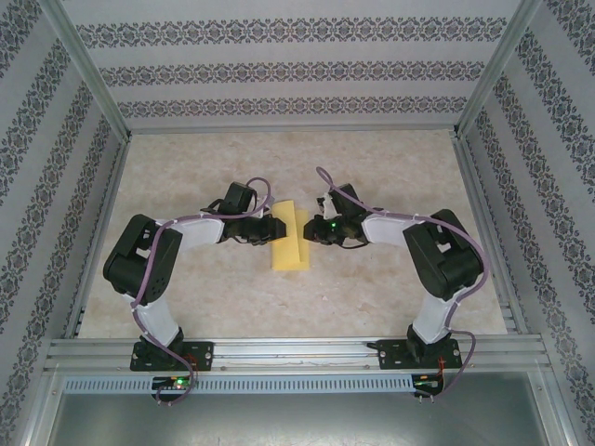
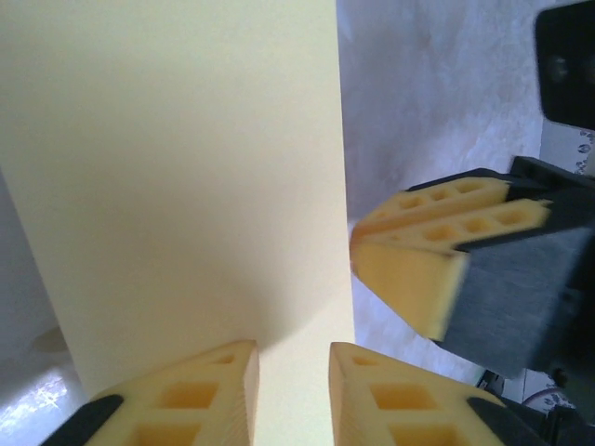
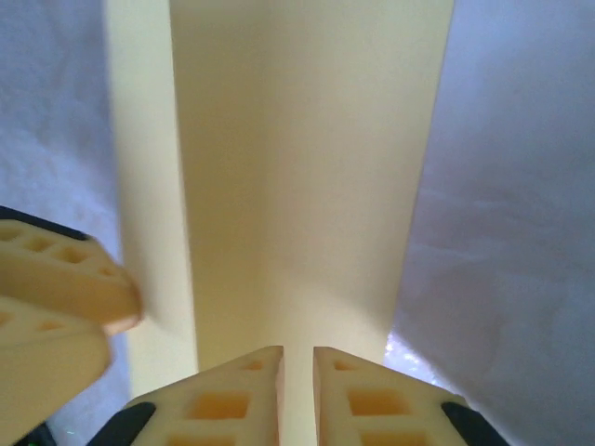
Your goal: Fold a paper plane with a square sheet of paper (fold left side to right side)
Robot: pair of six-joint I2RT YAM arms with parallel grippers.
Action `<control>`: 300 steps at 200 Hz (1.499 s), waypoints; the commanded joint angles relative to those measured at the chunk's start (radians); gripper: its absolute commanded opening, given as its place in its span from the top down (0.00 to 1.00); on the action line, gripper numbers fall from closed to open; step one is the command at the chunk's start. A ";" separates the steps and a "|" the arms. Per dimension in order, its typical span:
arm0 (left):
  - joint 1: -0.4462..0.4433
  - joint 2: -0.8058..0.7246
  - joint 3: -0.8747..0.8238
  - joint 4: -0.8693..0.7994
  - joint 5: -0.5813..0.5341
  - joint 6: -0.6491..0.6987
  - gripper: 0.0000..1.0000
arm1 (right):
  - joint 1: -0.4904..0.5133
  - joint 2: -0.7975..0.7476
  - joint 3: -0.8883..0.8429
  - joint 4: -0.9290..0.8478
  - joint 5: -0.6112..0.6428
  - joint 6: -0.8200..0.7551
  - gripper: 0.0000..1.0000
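Note:
The square sheet of paper [image 1: 290, 240] lies on the table as a narrow pale-yellow folded strip between my two grippers. My left gripper [image 1: 275, 229] is at its left edge. In the left wrist view its jaws [image 2: 293, 372] stand a little apart over the paper [image 2: 186, 186], and nothing is pinched between them. My right gripper [image 1: 314, 229] is at the strip's right edge. In the right wrist view it [image 3: 297, 372] shows a narrow gap, with the paper [image 3: 297, 167] seen through it and one flap raised. The right gripper's fingers [image 2: 437, 242] hover just inside the paper's edge.
The pale marbled table top [image 1: 390, 297] has free room all round the strip. Metal rails [image 1: 297, 353] run along the near edge by the arm bases. Patterned walls [image 1: 279, 70] close the back and both sides.

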 commanded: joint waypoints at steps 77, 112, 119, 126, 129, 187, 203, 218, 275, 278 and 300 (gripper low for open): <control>-0.018 0.009 0.009 -0.007 -0.010 0.019 0.86 | -0.008 0.038 -0.009 0.268 -0.198 0.097 0.49; -0.018 0.013 0.009 -0.007 -0.006 0.017 0.87 | -0.001 0.098 0.038 0.289 -0.215 0.111 0.51; -0.019 0.014 0.007 -0.007 -0.007 0.017 0.87 | 0.000 0.105 0.043 0.294 -0.219 0.114 0.53; -0.018 0.013 0.008 -0.007 -0.005 0.017 0.87 | 0.002 0.110 0.047 0.296 -0.221 0.115 0.55; -0.018 0.015 0.008 -0.006 -0.005 0.018 0.87 | 0.002 0.111 0.049 0.295 -0.222 0.115 0.57; -0.018 -0.036 -0.007 0.016 -0.032 0.011 0.80 | 0.003 0.115 0.031 0.246 -0.169 0.098 0.97; -0.019 -0.072 -0.015 0.005 -0.069 0.015 0.74 | 0.003 0.111 0.032 0.216 -0.142 0.084 1.00; -0.016 -0.106 -0.020 -0.023 -0.120 0.028 0.68 | 0.005 0.104 0.032 0.186 -0.110 0.067 1.00; -0.016 -0.101 0.009 -0.152 -0.216 0.078 0.49 | 0.016 0.098 0.063 0.082 -0.030 0.013 1.00; -0.016 -0.096 0.011 -0.151 -0.210 0.076 0.49 | 0.016 0.099 0.064 0.080 -0.030 0.013 1.00; -0.019 -0.053 0.022 -0.133 -0.184 0.062 0.47 | 0.018 0.103 0.065 0.077 -0.029 0.014 1.00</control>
